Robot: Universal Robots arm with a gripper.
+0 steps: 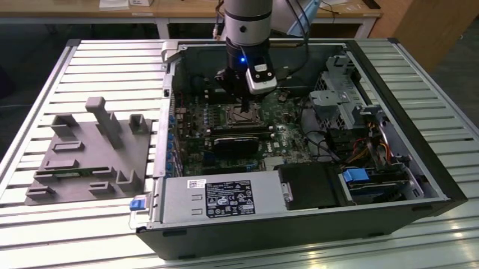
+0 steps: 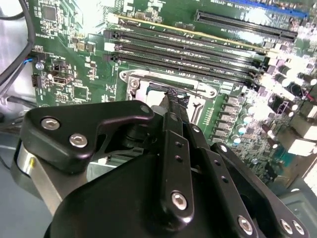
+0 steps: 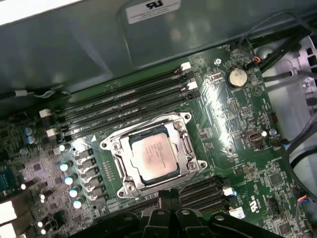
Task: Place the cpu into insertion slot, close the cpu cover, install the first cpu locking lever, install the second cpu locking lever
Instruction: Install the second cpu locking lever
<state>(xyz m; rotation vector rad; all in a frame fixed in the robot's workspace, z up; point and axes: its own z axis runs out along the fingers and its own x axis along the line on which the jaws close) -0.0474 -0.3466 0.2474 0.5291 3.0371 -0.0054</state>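
Fingers (image 2: 174, 106) of the gripper (image 1: 245, 102) are pressed together into one narrow black tip, clenched with nothing visible between them. In the second wrist view that tip reaches down to the near edge of the insertion slot (image 2: 168, 89), ending just at its metal rim; whether it actually touches the metal cannot be told.

Seen in the first wrist view, the cpu (image 3: 154, 156) lies flat inside the insertion slot (image 3: 153, 158), its pale silver-grey face upward. The cpu cover (image 3: 185, 148) lies closed around the chip as a shiny frame, with the chip face showing through its cut-out centre. The finger tip (image 3: 168, 197) stands just beside the socket's edge, apart from the chip face itself.

Long black memory slots (image 3: 129, 101) run along the far side of the socket from the gripper, and more of them lie on the near side, next to the finger tip.

In the exterior view the arm (image 1: 246, 22) hangs upright over the motherboard (image 1: 224, 134) inside the open computer case (image 1: 314, 230), with the gripper directly above the socket.
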